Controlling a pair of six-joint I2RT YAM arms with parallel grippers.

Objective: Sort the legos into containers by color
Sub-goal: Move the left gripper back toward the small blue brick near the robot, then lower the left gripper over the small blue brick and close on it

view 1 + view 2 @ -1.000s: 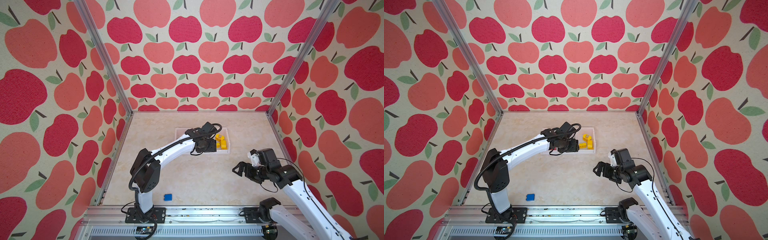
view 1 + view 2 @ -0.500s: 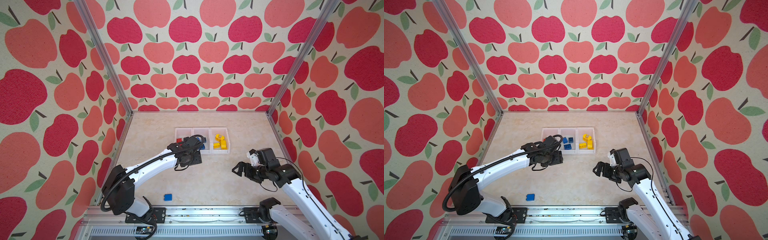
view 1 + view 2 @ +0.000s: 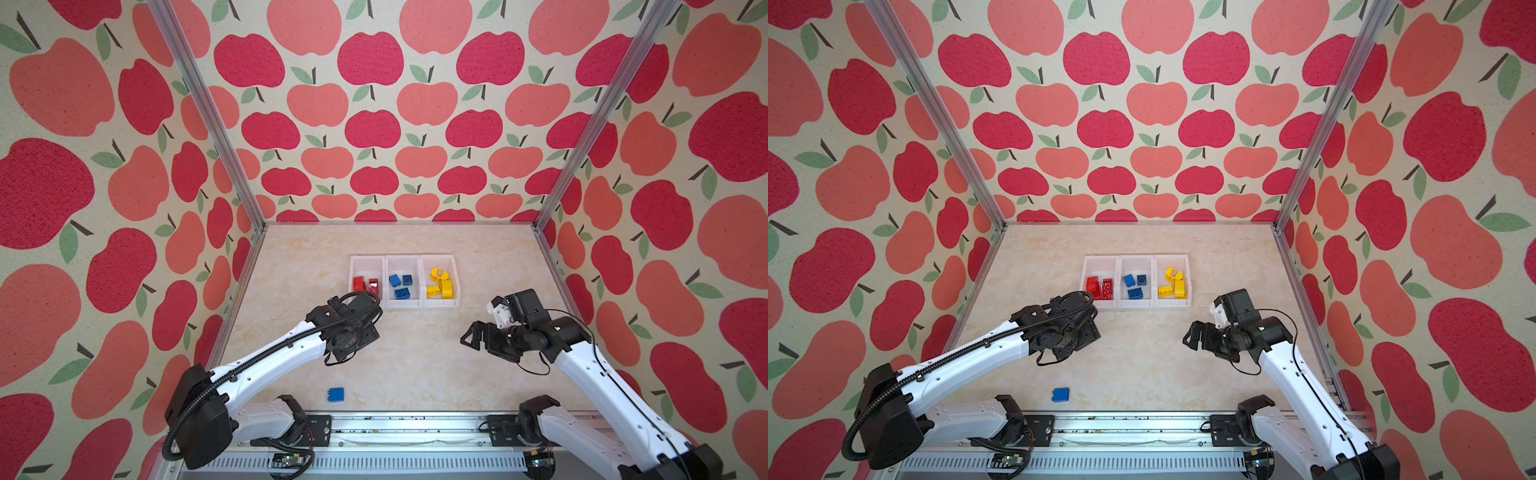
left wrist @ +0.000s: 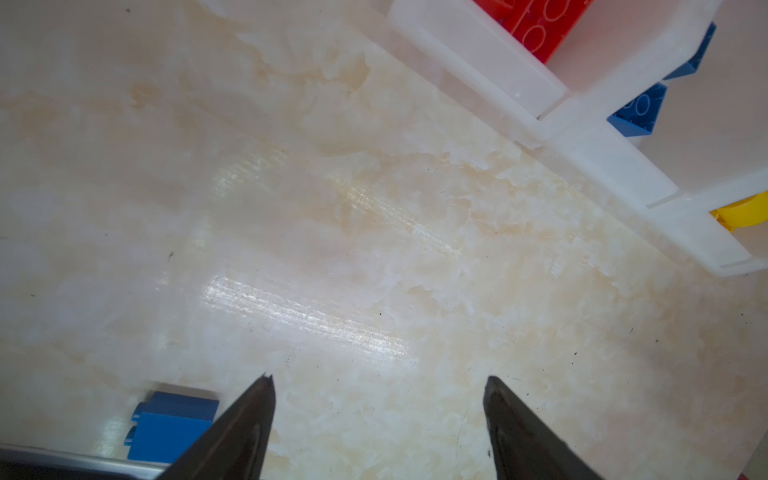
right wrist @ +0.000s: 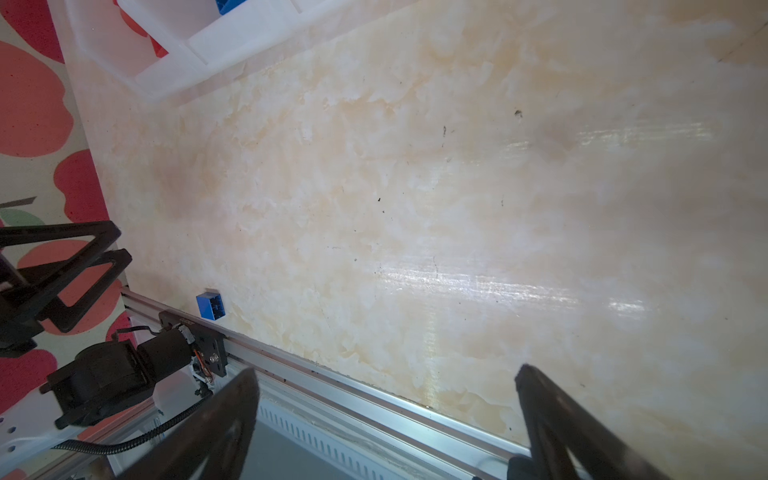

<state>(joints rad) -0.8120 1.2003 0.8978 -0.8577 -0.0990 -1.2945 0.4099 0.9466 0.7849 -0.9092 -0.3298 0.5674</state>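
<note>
1. The left jaws are held moderately apart above bare counter (image 3: 415, 365), near the front of the bins. Nothing is gripped between the dark, tapered fingertips (image 4: 255, 419).
2. A loose blue brick (image 3: 336, 394), studded and chunky, is seen on the glossy marbled counter just beside the aluminium front rail (image 3: 415, 417), well apart from the bins.
3. The containers (image 3: 402, 304), three joined white translucent bins, are set mid-counter. Red bricks (image 3: 365, 284) are held in the left bin, blue bricks (image 3: 401, 286) in the middle, and yellow bricks (image 3: 441, 283) in the right.
4. The right jaws are spread wide and empty over open counter right of the bins, and clear room is found between both arms.
</note>
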